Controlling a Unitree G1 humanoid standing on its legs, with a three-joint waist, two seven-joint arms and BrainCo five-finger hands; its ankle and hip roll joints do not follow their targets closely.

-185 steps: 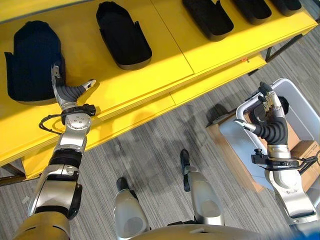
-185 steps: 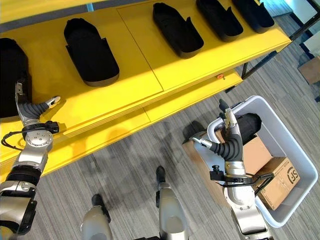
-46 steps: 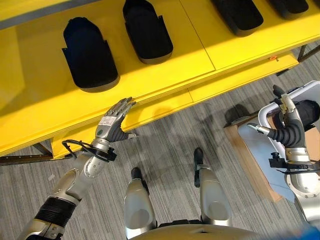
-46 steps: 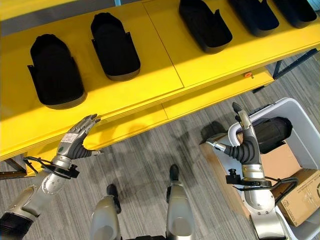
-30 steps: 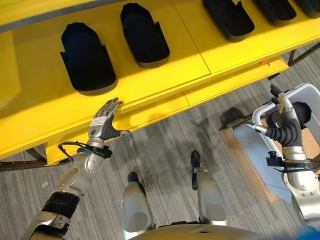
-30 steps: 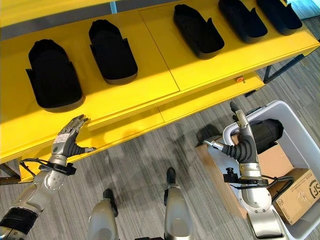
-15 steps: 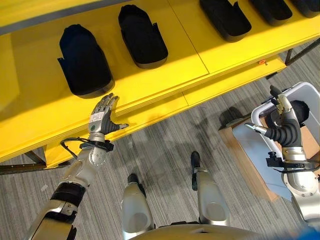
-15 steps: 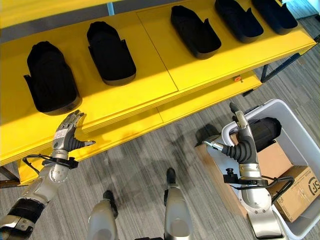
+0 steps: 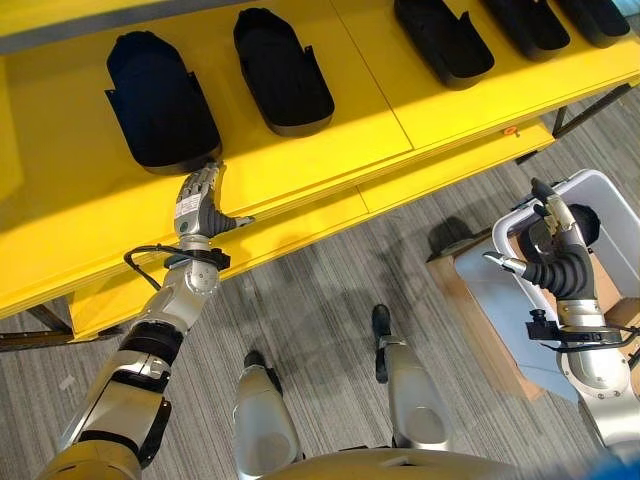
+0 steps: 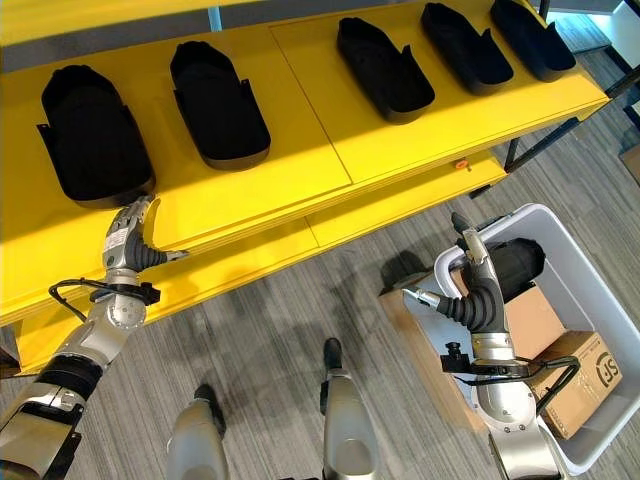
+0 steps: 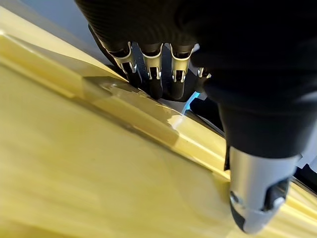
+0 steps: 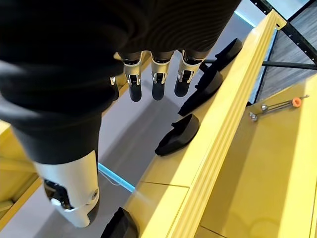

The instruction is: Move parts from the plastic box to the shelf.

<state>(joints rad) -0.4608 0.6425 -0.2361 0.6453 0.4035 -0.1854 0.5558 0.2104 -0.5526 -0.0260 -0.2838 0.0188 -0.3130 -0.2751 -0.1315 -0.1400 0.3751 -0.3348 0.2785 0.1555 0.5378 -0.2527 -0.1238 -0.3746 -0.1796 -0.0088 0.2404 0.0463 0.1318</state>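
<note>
Presently: five black parts [image 10: 95, 135] in a row on yellow shelf [image 10: 300, 150], upper frame. One more part [image 10: 515, 265] inside plastic box [image 10: 590, 300], lower right. Left hand [image 9: 197, 200] straight-fingered, empty, at leftmost part's edge. Right hand [image 10: 470, 275] relaxed, empty, over box rim.

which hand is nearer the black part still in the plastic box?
Right. The right hand hangs open just beside the black part in the plastic box; the left hand is far off at the shelf edge.
</note>
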